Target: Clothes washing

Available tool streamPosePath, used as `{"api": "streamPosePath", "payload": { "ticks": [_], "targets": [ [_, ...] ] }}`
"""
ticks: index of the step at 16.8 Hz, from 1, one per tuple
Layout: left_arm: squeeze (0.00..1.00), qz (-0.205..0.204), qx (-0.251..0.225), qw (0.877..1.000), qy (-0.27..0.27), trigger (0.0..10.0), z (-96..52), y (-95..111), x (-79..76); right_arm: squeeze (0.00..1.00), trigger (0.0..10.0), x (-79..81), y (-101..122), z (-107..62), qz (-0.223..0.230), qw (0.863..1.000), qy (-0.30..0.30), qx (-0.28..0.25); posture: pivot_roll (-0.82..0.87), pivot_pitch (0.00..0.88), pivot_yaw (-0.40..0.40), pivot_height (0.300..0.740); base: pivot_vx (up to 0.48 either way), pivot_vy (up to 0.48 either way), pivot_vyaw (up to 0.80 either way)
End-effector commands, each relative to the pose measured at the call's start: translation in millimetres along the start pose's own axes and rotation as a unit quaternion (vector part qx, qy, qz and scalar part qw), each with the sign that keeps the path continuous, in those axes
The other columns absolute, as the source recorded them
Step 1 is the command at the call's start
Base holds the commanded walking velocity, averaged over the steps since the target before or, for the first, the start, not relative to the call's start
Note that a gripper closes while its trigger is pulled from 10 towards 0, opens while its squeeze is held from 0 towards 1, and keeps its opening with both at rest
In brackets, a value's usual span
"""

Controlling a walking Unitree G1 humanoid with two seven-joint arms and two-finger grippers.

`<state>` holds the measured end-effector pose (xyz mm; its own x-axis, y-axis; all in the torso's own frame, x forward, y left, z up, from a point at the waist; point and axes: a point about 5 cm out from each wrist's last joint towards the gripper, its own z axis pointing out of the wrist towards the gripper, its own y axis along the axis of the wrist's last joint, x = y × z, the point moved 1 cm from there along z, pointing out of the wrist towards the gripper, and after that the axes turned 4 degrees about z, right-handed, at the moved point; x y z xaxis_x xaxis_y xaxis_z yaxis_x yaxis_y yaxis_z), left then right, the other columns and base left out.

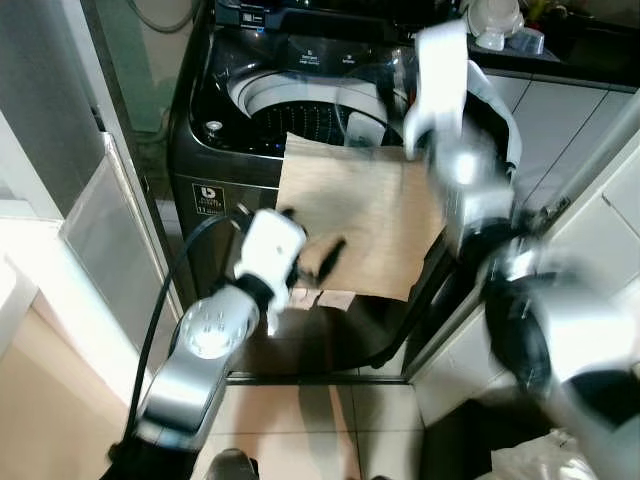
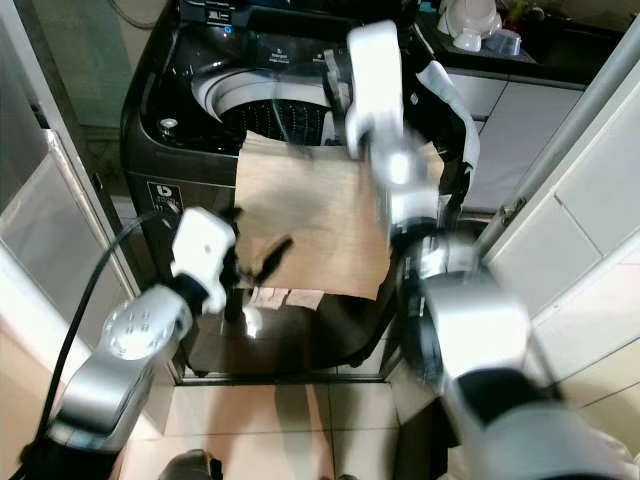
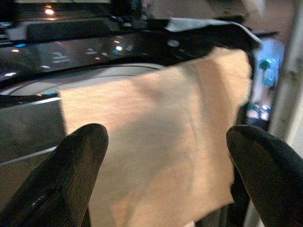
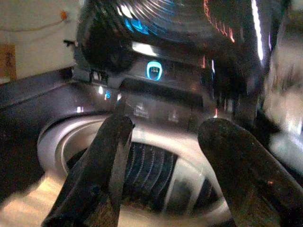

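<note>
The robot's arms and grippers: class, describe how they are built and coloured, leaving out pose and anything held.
Both arms are silver metal with rounded joints and white wrist housings. The left gripper and right gripper each have two long black fingers with rounded tips. A black cable loops along the left arm, whose joint disc carries a ring of small bolts.

White jug-like items [image 1: 497,22] on dark countertop [image 1: 590,62] at 1 o'clock. White cabinet fronts [image 1: 570,115] below it at 2–3 o'clock. Glass panel [image 1: 105,235] leaning at 9 o'clock. Beige tiled floor [image 1: 300,420] at 6 o'clock. Crumpled white plastic [image 1: 535,462] at 5 o'clock.
</note>
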<state>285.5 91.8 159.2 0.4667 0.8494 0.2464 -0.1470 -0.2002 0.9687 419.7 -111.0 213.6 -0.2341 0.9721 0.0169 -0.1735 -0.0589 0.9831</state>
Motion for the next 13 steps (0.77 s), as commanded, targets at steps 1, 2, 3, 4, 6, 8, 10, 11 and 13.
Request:
{"api": "streamPosePath", "payload": {
  "ticks": [1, 2, 3, 4, 6, 8, 10, 11, 13],
  "targets": [
    [0.0, -0.006, -0.006, 1.0, 0.013, 10.0, 3.1, 2, 2.1, 0.0, 10.0, -12.6, 5, -4.7, 0.016, 0.999, -0.03, -0.033, 0.08, 0.0, -0.082, 0.74, 0.0, 0.0, 0.0],
    [0.0, -0.009, -0.009, 1.0, 0.018, 10.0, 4.3, 2, 2.2, 0.0, 10.0, -15.2, -2, -11.7, 0.018, 0.998, -0.038, -0.042, 0.08, 0.0, -0.082, 0.74, 0.0, 0.0, 0.0],
    [0.0, -0.014, -0.012, 1.0, 0.018, 10.0, 6.1, 3, 1.5, 0.0, 10.0, -17.1, -11, -21.9, 0.023, 0.998, -0.046, -0.048, 0.06, 0.0, -0.07, 0.74, 0.0, 0.0, 0.0],
    [0.0, -0.027, -0.013, 0.999, 0.024, 10.0, 11.2, 1, -0.5, 0.0, 10.0, -17.4, -30, -50.3, 0.028, 0.997, -0.051, -0.056, 0.03, 0.0, -0.046, 0.74, 0.0, 0.0, 0.0],
    [0.0, -0.032, -0.013, 0.999, 0.021, 10.0, 15.8, 0, -3.2, 0.0, 10.0, -13.8, -45, -66.6, 0.021, 0.998, -0.034, -0.041, 0.01, 0.0, -0.024, 0.74, 0.0, 0.0, 0.0],
    [0.0, -0.046, -0.009, 0.999, 0.016, 10.0, 19.0, -3, -3.0, 0.0, 10.0, -13.2, -53, -77.4, 0.006, 0.999, -0.022, -0.025, 0.0, 0.0, -0.006, 0.74, 0.0, 0.0, -0.64],
    [0.0, -0.058, -0.006, 0.998, 0.02, 10.0, 19.8, -8, 2.6, 0.0, 10.0, -19.1, -56, -85.3, 0.012, 0.999, -0.032, -0.012, -0.01, 0.0, 0.004, 0.74, 0.0, 0.0, -0.74],
    [0.0, -0.056, -0.006, 0.998, 0.02, 10.0, 20.1, -8, 3.3, 0.0, 10.0, -19.6, -58, -86.7, 0.013, 0.999, -0.029, -0.009, -0.01, 0.0, 0.004, 0.74, 0.0, 0.0, -0.74],
    [0.0, -0.05, -0.013, 0.999, 0.011, 10.0, 21.9, -7, 2.2, 0.0, 10.0, -20.5, -63, -91.5, 0.013, 1.0, -0.025, 0.005, -0.03, 0.0, 0.009, 0.74, 0.0, 0.0, -0.75]
  ]
}}
